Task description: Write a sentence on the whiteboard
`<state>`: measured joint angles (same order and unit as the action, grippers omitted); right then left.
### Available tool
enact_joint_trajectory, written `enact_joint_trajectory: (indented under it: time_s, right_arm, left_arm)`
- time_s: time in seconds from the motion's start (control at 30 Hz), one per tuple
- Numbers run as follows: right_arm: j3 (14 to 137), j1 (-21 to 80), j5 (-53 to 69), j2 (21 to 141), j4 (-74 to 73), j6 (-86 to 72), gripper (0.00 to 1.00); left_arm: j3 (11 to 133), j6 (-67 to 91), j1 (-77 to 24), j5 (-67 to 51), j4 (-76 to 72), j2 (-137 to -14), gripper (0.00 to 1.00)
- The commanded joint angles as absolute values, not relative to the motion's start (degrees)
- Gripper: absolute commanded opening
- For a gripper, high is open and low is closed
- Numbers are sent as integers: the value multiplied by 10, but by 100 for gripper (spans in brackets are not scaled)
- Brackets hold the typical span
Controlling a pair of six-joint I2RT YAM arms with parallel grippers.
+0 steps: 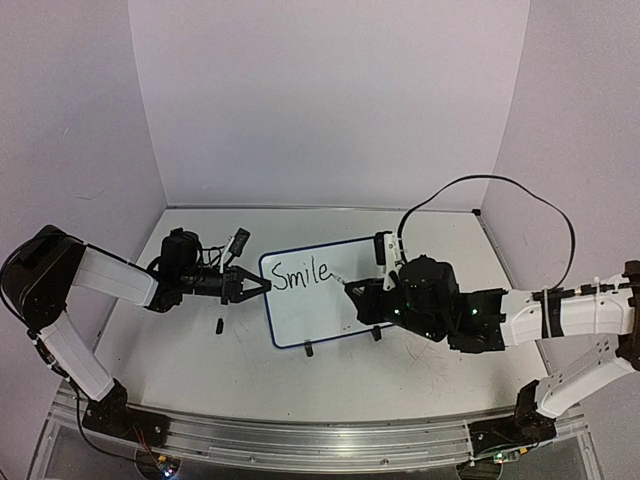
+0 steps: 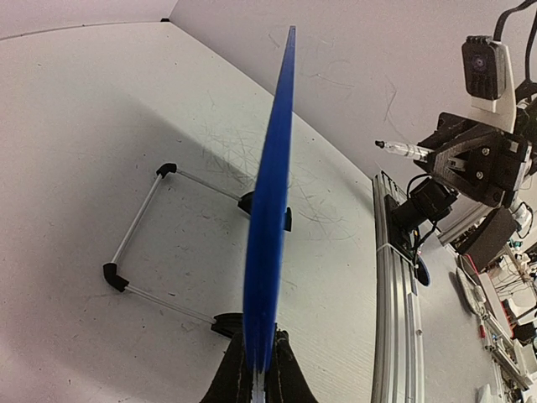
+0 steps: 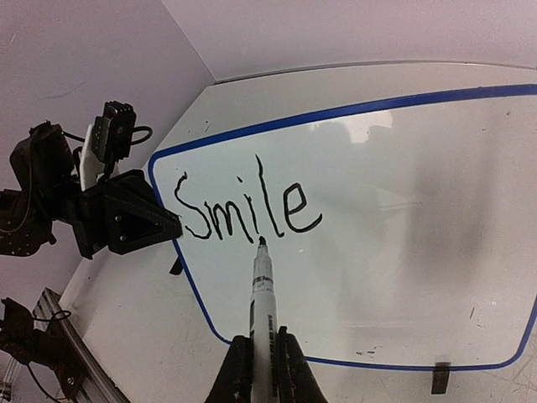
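The whiteboard (image 1: 320, 318), white with a thin blue rim, lies mid-table. One line of the sentence shows on it, black lettering reading "Smile" (image 1: 301, 274); no second line shows. My left gripper (image 1: 262, 285) is shut on the board's left edge. In the left wrist view the board (image 2: 273, 210) is edge-on between that gripper's (image 2: 260, 374) jaws. My right gripper (image 3: 263, 369) is shut on a white marker (image 3: 263, 302). The marker's black tip sits just under the "l" of the lettering (image 3: 247, 210) on the whiteboard (image 3: 403, 277). The right gripper (image 1: 365, 295) is over the board's right half.
A small black cap (image 1: 219, 325) lies on the table left of the board. Two black clip feet (image 1: 308, 349) sit at the board's near edge. A thin rod stand with black corners (image 2: 138, 227) lies behind the board. An aluminium rail (image 1: 300, 440) runs along the near edge.
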<state>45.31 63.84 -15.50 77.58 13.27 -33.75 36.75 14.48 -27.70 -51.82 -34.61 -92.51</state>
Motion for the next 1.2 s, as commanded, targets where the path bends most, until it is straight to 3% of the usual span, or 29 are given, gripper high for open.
enact_joint_trajectory:
  time_s: [0.0,0.2,0.57,0.93,1.17]
  right_arm:
    - [486,644,-162,785,142,-326,0]
    - [563,659,-174,843,32,-311,0]
    - [608,683,-151,889,17,-269,0]
    - [610,684,-139,901,17,-258,0]
    - [558,683,-233,841,17,-307,0]
  left_arm:
    - [378,123,-279,-496,-319,-920,0]
    - [381,121,-279,-495,-318,-925,0]
    - [380,120,-279,-491,-317,-925,0]
    - [379,120,-279,-480,-313,-921,0]
    - [380,118,-279,-479,-311,-919,0]
